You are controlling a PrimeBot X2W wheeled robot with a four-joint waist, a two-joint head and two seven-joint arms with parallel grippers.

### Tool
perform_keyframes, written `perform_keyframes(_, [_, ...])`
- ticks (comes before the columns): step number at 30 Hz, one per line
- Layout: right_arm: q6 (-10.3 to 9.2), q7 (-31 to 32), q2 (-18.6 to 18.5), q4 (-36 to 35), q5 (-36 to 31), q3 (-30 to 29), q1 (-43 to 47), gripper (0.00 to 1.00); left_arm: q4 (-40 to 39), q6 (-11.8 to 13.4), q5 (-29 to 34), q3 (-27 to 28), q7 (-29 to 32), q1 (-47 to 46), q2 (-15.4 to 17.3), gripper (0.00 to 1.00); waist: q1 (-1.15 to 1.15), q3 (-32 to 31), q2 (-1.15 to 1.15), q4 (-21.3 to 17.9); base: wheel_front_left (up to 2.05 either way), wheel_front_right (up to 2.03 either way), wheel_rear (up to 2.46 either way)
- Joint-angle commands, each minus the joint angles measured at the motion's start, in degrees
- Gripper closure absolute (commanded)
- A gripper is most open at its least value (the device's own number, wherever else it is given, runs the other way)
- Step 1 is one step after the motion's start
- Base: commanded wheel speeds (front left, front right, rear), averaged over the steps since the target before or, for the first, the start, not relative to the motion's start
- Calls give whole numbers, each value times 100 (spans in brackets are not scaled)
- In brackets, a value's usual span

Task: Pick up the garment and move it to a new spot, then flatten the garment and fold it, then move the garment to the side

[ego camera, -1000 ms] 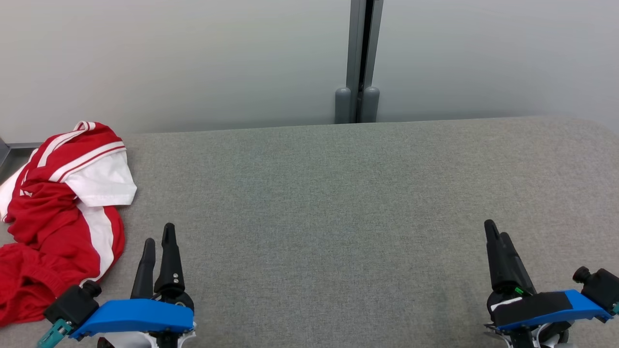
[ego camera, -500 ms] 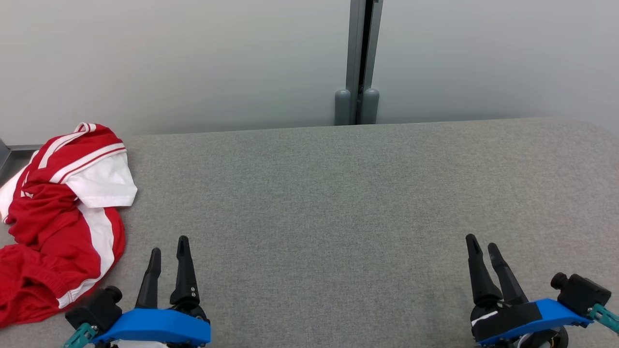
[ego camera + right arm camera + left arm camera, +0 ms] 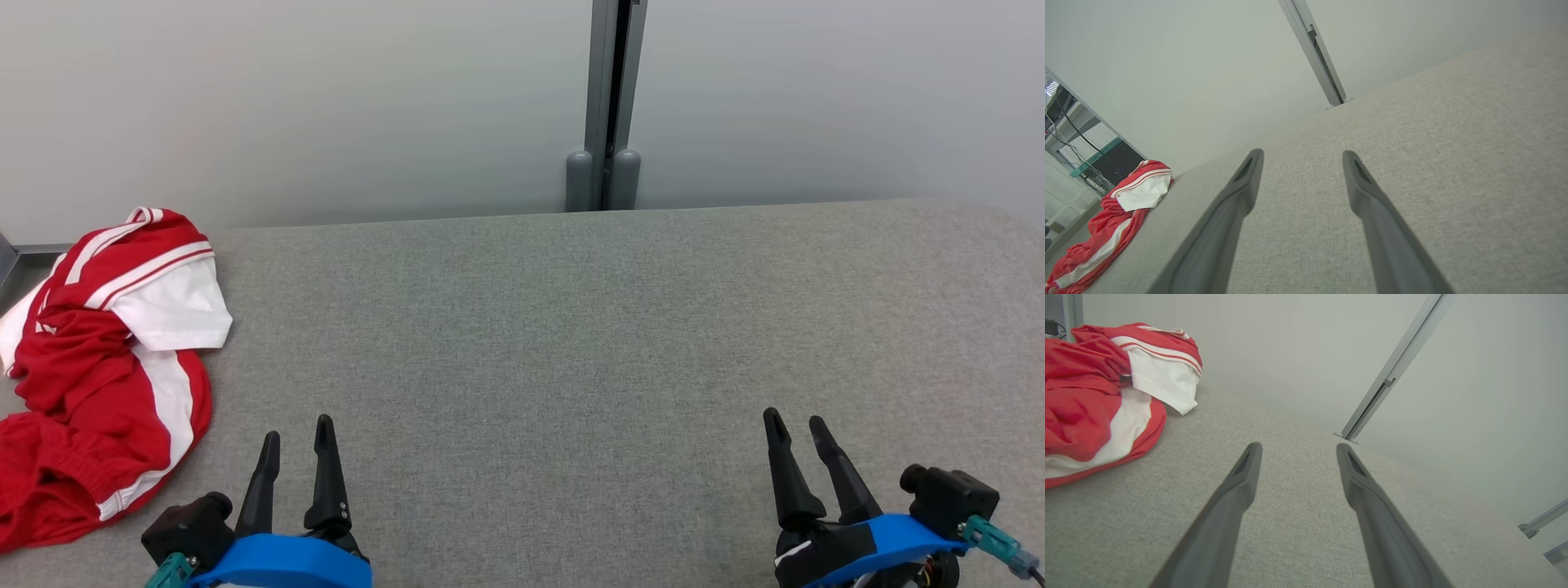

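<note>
The garment, red with white panels and stripes, lies crumpled at the far left of the grey fabric surface. It also appears at the upper left of the left wrist view as the garment and small at the lower left of the right wrist view as the garment. My left gripper stands open at the lower left, a short way right of the garment and apart from it. At the lower right my right gripper is open with nothing between its fingers.
A pale wall with a grey vertical post runs behind the surface's far edge. In the right wrist view, a desk with cables and dark equipment stands beyond the garment's end of the surface.
Both grippers have drawn back toward the bottom edge of the head view and slightly inward. The garment has not moved.
</note>
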Motion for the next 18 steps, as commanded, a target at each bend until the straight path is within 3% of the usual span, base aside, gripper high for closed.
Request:
perform_keyframes(1, [12, -66, -43, -22, -181, 24, -22, 0, -2, 20, 155, -21, -65, -1, 33, 0, 0, 0, 0, 2, 0, 0, 0])
perform_keyframes(18, [13, -284, -49, -32, -1135, 60, -19, 0, 206, 94, 868, -63, -281, 24, 35, 0, 0, -12, 0, 14, 0, 0, 0])
